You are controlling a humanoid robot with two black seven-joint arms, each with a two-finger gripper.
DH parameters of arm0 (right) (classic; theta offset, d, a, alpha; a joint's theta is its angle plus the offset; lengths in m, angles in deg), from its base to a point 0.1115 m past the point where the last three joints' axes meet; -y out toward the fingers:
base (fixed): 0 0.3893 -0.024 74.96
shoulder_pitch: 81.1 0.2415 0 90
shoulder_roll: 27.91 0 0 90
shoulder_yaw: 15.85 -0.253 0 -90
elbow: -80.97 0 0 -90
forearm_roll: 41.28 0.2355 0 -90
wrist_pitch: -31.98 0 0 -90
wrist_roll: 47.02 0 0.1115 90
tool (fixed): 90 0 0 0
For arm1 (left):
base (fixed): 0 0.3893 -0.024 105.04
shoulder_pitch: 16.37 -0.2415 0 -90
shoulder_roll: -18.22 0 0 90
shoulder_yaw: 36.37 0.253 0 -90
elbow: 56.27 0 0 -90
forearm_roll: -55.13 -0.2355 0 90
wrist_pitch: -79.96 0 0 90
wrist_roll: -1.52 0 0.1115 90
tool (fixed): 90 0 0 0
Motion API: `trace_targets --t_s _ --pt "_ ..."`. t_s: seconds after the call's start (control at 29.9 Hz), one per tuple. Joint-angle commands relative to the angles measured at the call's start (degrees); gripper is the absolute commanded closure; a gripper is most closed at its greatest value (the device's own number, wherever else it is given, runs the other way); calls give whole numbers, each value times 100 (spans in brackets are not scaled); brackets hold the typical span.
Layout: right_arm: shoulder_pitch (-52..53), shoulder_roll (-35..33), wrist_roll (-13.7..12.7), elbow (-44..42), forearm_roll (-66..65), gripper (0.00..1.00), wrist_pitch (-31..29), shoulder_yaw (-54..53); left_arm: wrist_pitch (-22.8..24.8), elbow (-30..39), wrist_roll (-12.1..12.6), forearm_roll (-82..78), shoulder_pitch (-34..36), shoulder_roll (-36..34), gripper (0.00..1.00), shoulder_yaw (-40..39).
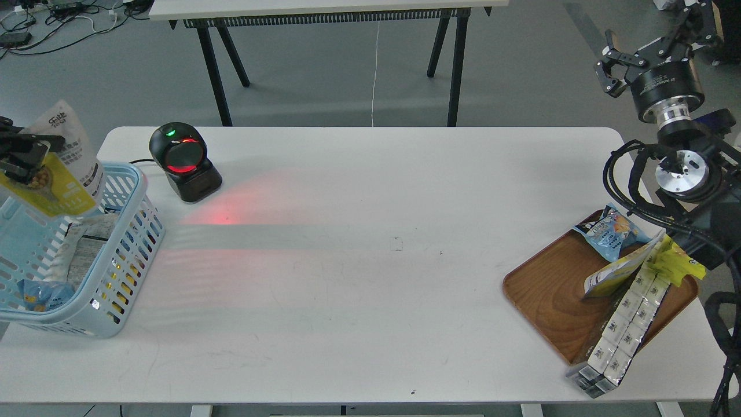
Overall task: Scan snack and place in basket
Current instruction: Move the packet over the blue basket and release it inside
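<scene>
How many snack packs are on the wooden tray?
4 can be seen: a blue bag at the far end of the tray, a bright yellow packet, a white-yellow pouch leaning, and a long multipack overhanging the near edge. Others may be hidden.

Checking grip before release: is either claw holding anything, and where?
The left claw holds the snack by its left edge, about mid-height, over the basket. The right claw is open and empty.
</scene>
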Motion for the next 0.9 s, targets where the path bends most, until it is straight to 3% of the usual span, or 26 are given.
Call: trace_targets --t_s 0.0,0.13,0.3,0.5,0.6,0.7,0.77,0.87 --pt "0 -1 0 -7 0 1 0 0 0 -18 0 10 -2 112 98 300" --pt "0 -1 0 -7 0 1 0 0 0 -35 0 10 -2 227 97 442" --pt "0 -1 0 -7 0 1 0 0 0 -27 0 10 7 236 89 433" --pt "0 -10 0 -7 0 1 0 0 0 -27 0 194 59 175 58 363" --pt "0 -10 0 -7 0 1 0 0 0 -88 0 1193 121 139 41 22" --pt "9 -10 0 -7 0 1 0 0 0 -403 0 2510 139 227 7 -453" --pt "9 -10 0 -7 0 1 0 0 0 -649 0 3425 139 323 1 -586" --pt "44 -19 0 -7 0 1 0 0 0 -957 0 4332 226 613 0 -613"
